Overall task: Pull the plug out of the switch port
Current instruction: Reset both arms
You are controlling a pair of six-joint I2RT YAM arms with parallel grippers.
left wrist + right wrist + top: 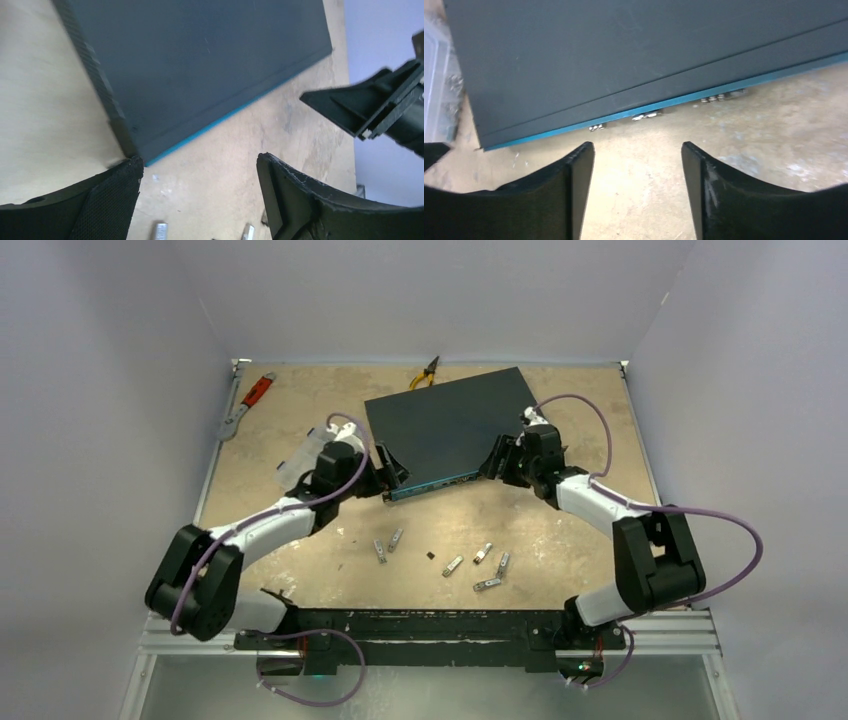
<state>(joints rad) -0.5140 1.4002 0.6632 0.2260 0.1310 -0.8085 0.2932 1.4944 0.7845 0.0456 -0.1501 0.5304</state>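
Left tool [199, 162] and right tool [636, 147], both released, flank the switch [624, 60], plugs [646, 116] protruding.

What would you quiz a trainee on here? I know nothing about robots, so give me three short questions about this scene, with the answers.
1. True or false: the right fingers are shut on a plug.
2. Which tool lies beyond the far edge of the switch? A. yellow-handled pliers B. hammer C. screwdriver
3. Fill in: the loose metal plugs lie on the table between the switch and the arms' ___.
Key: 1 false, they stand open with nothing between them; 2 A; 3 bases.
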